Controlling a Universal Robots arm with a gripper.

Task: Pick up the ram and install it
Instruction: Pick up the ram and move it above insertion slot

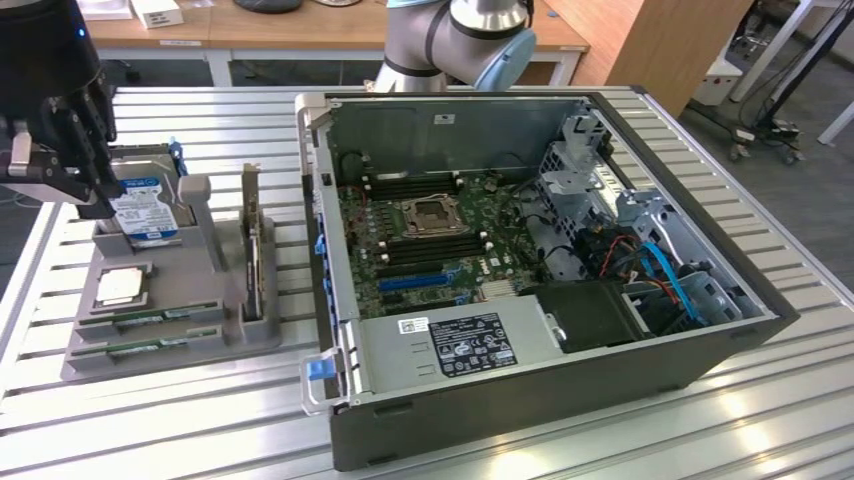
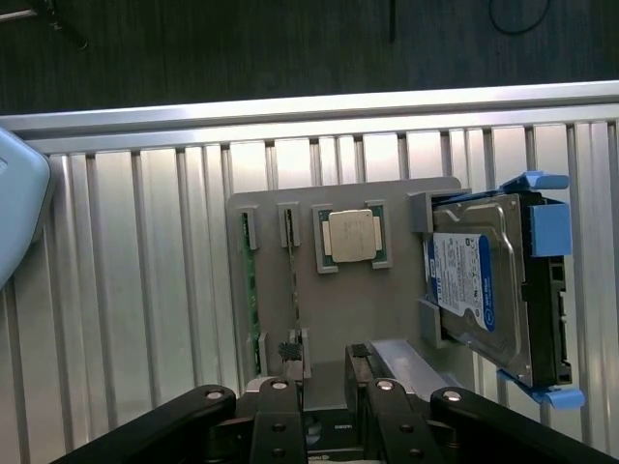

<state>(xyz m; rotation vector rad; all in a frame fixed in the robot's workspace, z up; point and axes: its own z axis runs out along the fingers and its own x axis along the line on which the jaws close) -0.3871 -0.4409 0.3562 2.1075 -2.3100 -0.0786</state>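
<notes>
Exterior view: the ram [image 1: 144,318] stands on edge in its slot at the near end of the gray holder [image 1: 167,365]. The holder is left of the open computer case [image 1: 534,400], whose memory slots [image 1: 400,184] look empty. The gripper [image 2: 327,391] hangs over the holder's far end by the hard drive [image 1: 144,215], fingers spread, holding nothing. Neither the pickup nor the installing is done yet.
</notes>
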